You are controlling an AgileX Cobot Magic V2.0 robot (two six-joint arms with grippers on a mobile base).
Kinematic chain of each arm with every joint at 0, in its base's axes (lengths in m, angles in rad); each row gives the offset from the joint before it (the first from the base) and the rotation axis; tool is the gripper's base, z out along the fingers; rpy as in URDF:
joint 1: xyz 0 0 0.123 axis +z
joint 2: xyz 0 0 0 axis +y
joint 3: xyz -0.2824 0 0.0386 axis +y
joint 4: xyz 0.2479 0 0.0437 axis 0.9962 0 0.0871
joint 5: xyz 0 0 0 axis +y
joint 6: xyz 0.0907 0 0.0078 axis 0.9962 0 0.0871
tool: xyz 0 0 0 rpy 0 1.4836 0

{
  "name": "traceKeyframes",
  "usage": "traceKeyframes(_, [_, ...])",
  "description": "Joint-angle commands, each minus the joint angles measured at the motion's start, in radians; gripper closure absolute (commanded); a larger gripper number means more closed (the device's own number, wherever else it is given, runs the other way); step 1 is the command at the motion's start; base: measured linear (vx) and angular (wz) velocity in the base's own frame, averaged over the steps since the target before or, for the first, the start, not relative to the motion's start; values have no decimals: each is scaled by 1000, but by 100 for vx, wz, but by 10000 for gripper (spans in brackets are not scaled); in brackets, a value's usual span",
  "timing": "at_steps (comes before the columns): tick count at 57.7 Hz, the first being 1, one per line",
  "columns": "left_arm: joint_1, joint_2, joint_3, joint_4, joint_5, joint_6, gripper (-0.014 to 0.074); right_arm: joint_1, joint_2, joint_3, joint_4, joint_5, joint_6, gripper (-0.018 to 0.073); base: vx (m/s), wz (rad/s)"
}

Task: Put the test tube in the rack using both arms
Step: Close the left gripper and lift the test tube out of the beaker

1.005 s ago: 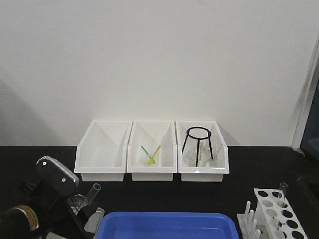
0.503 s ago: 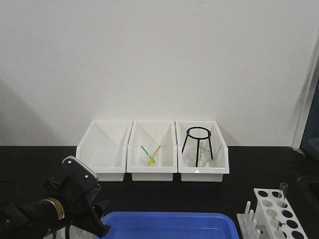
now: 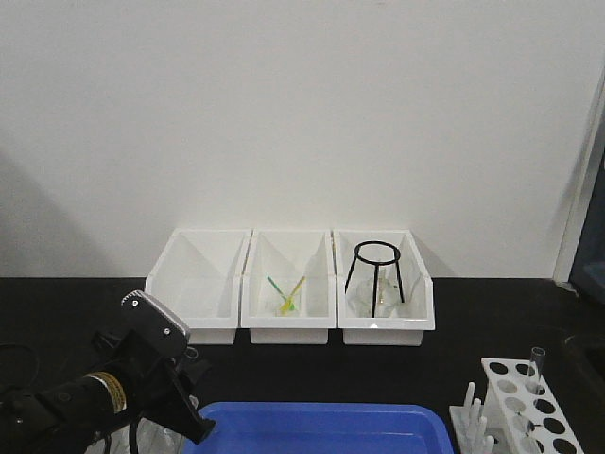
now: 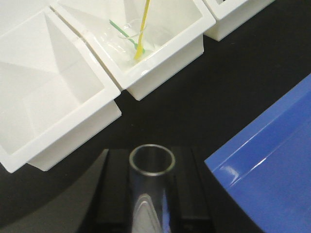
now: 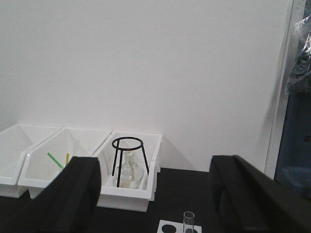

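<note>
In the left wrist view the test tube, clear glass with an open rimmed top, stands between two black fingers, and my left gripper is shut on it. From the front, the left arm with its silver wrist plate sits at the lower left beside the blue tray; the held tube's rim shows there, just past the gripper. The white rack stands at the lower right, with another clear tube upright in it. My right gripper is open, its fingers wide apart above the rack's corner.
Three white open-front bins line the back: the left one is bare inside, the middle holds yellow and green sticks, the right holds a black ring stand over a flask. A blue tray lies at the front centre.
The left arm has swung right from the lower-left corner towards the blue tray. The tube it now holds shows only its rim in the front view. The rack is unchanged.
</note>
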Motion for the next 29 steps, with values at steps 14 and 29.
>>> traceKeyframes(14, [-8, -272, -35, -9, -59, -4, 605, 1, 2, -31, -9, -88, 5, 47, 0, 0])
traceKeyframes(29, [-71, -489, -172, -8, 225, -224, 605, 1, 2, -35, -83, -86, 160, 47, 0, 0])
